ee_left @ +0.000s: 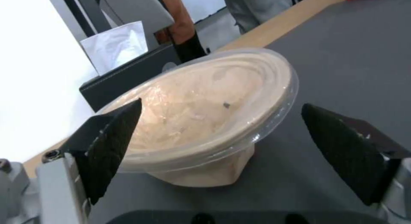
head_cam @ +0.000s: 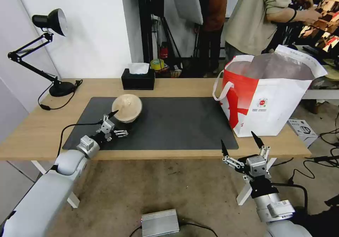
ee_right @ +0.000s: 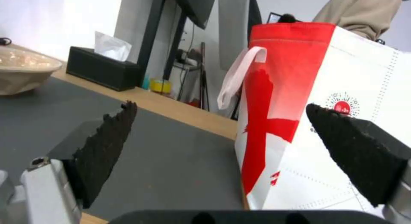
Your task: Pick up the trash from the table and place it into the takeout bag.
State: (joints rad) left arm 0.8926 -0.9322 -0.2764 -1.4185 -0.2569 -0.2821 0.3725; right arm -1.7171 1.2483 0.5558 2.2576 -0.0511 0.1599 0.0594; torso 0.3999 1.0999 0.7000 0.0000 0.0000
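One long light-wood table (head_cam: 166, 85) on white legs spans the head view, its near edge towards the robot and a white wall behind its left half; a large dark grey mat (head_cam: 169, 124) covers most of its middle. On the table's right end, just off the mat's right edge, stands the takeout bag (head_cam: 272, 99), white with a red side panel and a white loop handle, its mouth open and silver lining showing; what lies inside is hidden by its walls, and its far corner is cut off against clutter behind. A black desk lamp (head_cam: 42, 53) stands on the table's left end, its cord trailing over the wood. Towards the mat's left end sits the tan paper bowl (head_cam: 127, 107), upright, its clear-covered top facing up; in the left wrist view the covering is cloudy and the contents are hard to make out. A black tissue box (head_cam: 138, 78) rests on the wood behind the mat, near the back edge. The left gripper (head_cam: 116, 123) hangs just in front of the bowl, jaws spread wide, one finger near each side of the rim, neither clearly touching it. The right gripper (head_cam: 242, 143) hovers at the table's near edge, below the bag's front corner, jaws spread and holding nothing. On the floor below lies a small silver box (head_cam: 160, 223) with a cable.
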